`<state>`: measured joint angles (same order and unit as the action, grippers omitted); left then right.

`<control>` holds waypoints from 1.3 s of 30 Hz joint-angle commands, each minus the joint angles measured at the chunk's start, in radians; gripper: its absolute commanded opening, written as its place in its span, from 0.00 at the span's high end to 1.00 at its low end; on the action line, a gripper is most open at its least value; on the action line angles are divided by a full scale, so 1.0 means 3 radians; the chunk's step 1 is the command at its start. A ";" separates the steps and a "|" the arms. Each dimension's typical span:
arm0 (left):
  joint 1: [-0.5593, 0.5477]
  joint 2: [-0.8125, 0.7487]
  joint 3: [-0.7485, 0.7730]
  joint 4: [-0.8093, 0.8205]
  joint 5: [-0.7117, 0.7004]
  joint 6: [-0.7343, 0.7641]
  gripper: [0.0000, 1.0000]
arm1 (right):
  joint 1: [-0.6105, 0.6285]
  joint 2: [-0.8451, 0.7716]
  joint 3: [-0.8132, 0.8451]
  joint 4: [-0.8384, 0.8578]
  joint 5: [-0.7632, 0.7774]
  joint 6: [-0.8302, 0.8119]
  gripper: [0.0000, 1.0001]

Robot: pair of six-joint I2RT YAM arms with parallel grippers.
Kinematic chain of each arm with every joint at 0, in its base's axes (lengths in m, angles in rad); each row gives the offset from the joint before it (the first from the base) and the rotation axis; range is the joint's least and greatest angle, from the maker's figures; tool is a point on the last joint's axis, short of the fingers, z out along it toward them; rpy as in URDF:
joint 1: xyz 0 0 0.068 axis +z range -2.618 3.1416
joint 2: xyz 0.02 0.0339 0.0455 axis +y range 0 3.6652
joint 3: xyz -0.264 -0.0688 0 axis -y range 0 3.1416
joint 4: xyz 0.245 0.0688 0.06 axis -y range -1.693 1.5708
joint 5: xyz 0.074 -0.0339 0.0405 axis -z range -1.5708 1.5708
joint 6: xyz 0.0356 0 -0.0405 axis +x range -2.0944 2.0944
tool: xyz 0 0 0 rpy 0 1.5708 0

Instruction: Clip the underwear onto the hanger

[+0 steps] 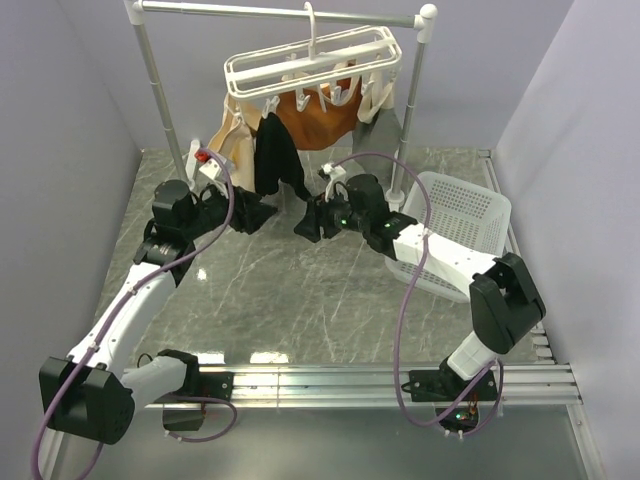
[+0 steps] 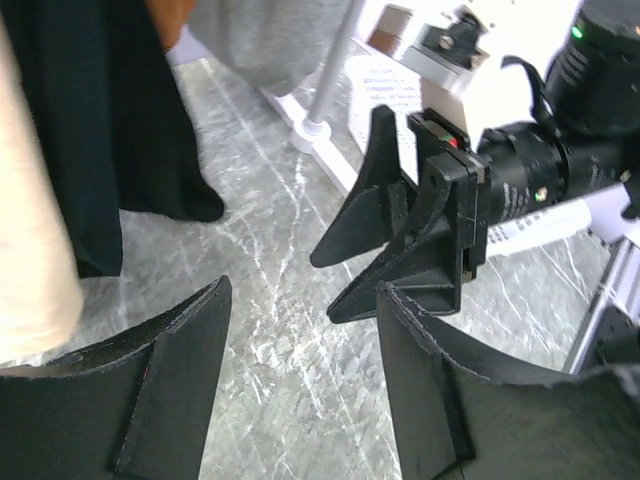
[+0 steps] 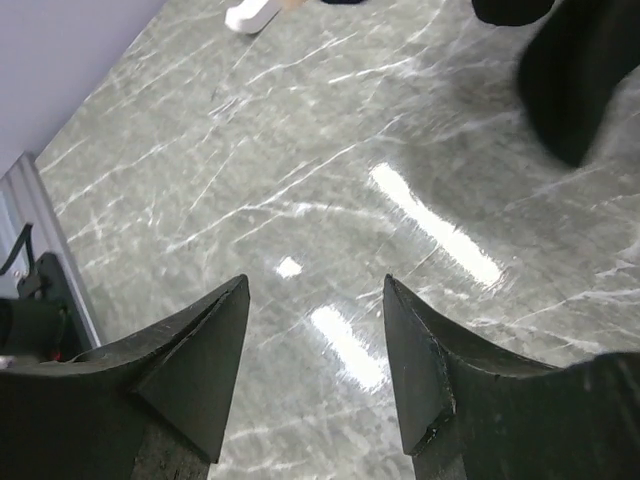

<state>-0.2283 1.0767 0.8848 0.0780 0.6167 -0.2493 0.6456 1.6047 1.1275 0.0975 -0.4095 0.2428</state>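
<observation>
The white hanger (image 1: 315, 62) hangs by its hook from the rail at the back. The black underwear (image 1: 275, 155) dangles from one of its clips at the left, and its lower end hangs well above the table. My left gripper (image 1: 262, 212) is raised, just left of the fabric's lower end, open and empty. My right gripper (image 1: 305, 222) is just right of it, also open and empty. In the left wrist view the underwear (image 2: 90, 130) hangs at the upper left, beyond my open left gripper (image 2: 305, 290). In the right wrist view my right gripper (image 3: 315, 285) is open over bare marble, with black fabric (image 3: 575, 90) at the upper right.
A white laundry basket (image 1: 455, 225) sits at the right, under the right arm. The metal rail stand (image 1: 280, 12) spans the back. Tan garments (image 1: 235, 130), an orange garment (image 1: 320, 115) and a grey one (image 1: 378, 125) also hang from the hanger.
</observation>
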 commanded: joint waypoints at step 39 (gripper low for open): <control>-0.0737 0.1022 0.0802 0.2066 -0.0833 0.0570 0.28 | -0.0869 -0.1555 0.0368 0.0002 0.0097 0.0397 0.36</control>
<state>-0.4366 1.3262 1.0382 0.5449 0.4492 -0.0162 0.3916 1.1595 1.1763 0.0792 -0.4191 0.3515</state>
